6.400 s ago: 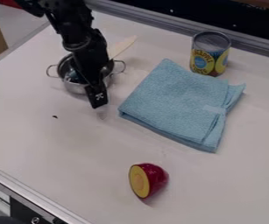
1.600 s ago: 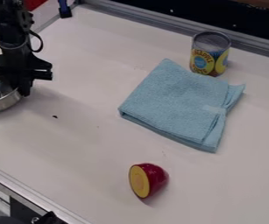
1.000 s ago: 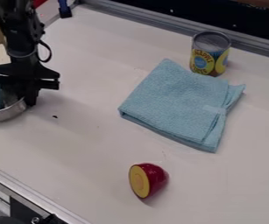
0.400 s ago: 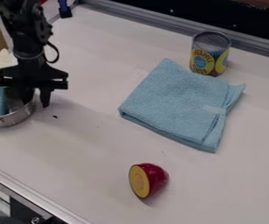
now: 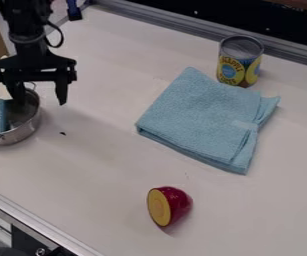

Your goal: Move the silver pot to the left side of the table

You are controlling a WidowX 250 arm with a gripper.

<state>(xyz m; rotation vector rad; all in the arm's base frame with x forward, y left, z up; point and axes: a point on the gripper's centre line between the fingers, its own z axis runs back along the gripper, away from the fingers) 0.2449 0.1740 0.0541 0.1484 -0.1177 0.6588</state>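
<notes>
**Pot (image 5: 27, 131) released at view's left edge, fingers (image 5: 62, 92) spread and up**

Pot: metal, two loop handles, upright on the desk (image 5: 102, 175). 6.4 s ago it sat farther up and right, arm over it. By 1.6 s ago it was at the left edge; since then it came slightly right and nearer the camera. Position matches 0.4 s ago.

Utensil (image 5: 0, 117): blue handle down in the pot, pale end up by the far rim. Rode along with the pot; its pale end pointed up-right at first.

Fingers: released, wide apart, nothing between them. One over the pot's inside, the other outside the rim, above the desk. Both higher than 0.4 s ago, when they reached lower around the pot's side wall. Can't tell if the inner one touches the pot.

Arm (image 5: 29, 35): comes in from upper left, now left of where it was 6.4 s ago.

Rest unchanged: dark speck (image 5: 63, 133) just beside the pot, folded blue cloth (image 5: 199, 117) mid-desk, can (image 5: 240, 62) upright by its far corner, red-and-yellow food half (image 5: 170, 206) on its side, nearer the camera.
</notes>
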